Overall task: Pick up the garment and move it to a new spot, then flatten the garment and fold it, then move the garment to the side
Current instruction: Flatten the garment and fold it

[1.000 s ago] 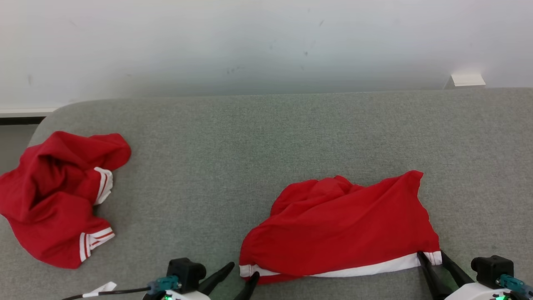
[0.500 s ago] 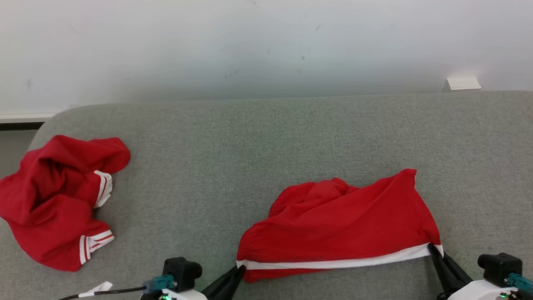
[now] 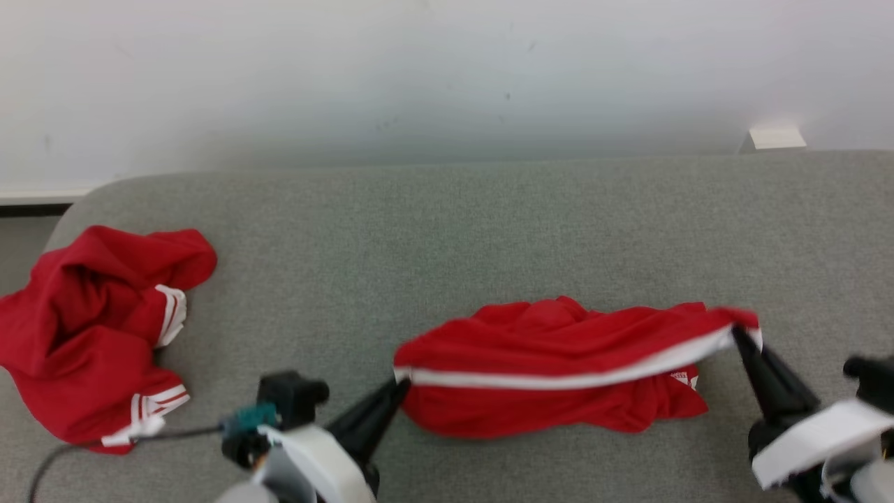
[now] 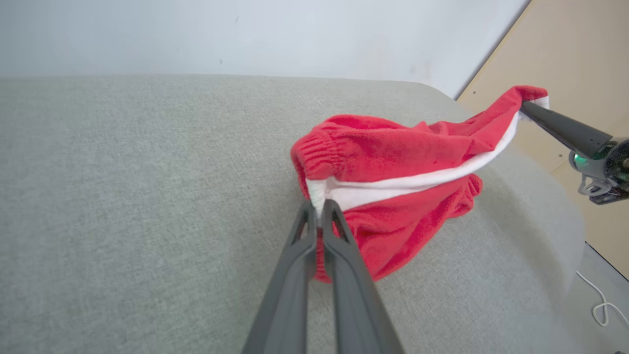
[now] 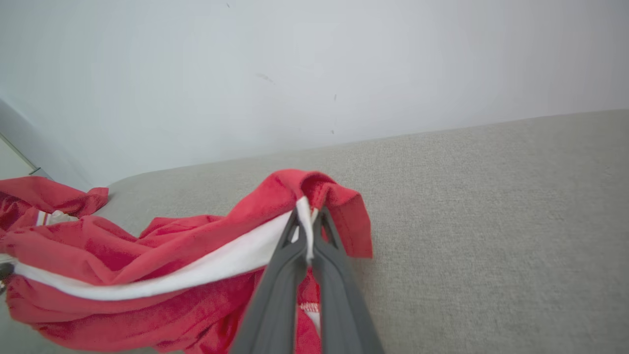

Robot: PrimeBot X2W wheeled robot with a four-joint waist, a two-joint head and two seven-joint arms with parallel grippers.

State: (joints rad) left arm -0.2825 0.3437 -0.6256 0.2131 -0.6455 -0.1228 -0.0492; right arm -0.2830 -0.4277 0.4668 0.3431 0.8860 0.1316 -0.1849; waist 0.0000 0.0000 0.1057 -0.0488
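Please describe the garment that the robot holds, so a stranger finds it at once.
On the grey table, look right of centre. The garment there is red with one wide white band, stretched between the left gripper and right gripper; the other red garment lies crumpled at the left end.

Print (image 3: pixel 679 378) on the garment (image 3: pixel 559 328) is too small to read; the second garment (image 3: pixel 84 335), at the table's (image 3: pixel 447 230) left edge, is cropped

Crumpled red cloth (image 3: pixel 84 335) on the grey table (image 3: pixel 447 223) — white wall (image 3: pixel 447 70) behind.
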